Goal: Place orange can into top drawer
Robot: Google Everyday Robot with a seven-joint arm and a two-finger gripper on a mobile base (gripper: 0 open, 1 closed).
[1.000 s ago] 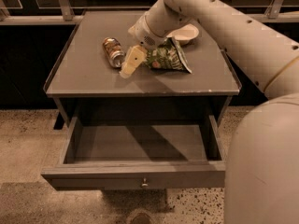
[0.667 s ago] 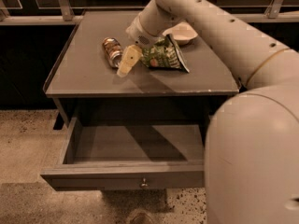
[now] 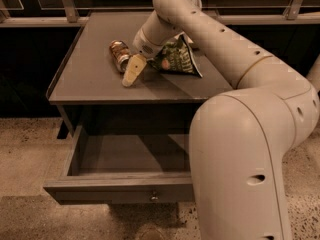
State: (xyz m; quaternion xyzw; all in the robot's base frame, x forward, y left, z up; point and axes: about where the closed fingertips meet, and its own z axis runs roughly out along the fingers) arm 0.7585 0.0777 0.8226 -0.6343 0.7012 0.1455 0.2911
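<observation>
In the camera view my gripper (image 3: 131,73) hangs low over the table (image 3: 85,84), just beside the orange can (image 3: 119,54), which lies on its side. Its opening I cannot tell. I judge this is the reaching step. Next I must enclose the can, then carry it to the open top drawer (image 3: 120,191).

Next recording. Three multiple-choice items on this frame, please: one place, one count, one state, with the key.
1. Where is the orange can? A. on the floor B. lying on the tabletop C. on the window ledge
2. How many chip bags are on the tabletop? A. one B. two C. three
3. The top drawer is: A. pulled out B. shut C. taken away
Key: 1 B, it lies close beside the gripper; 2 A, one green bag only; 3 A, its bare inside shows.
</observation>
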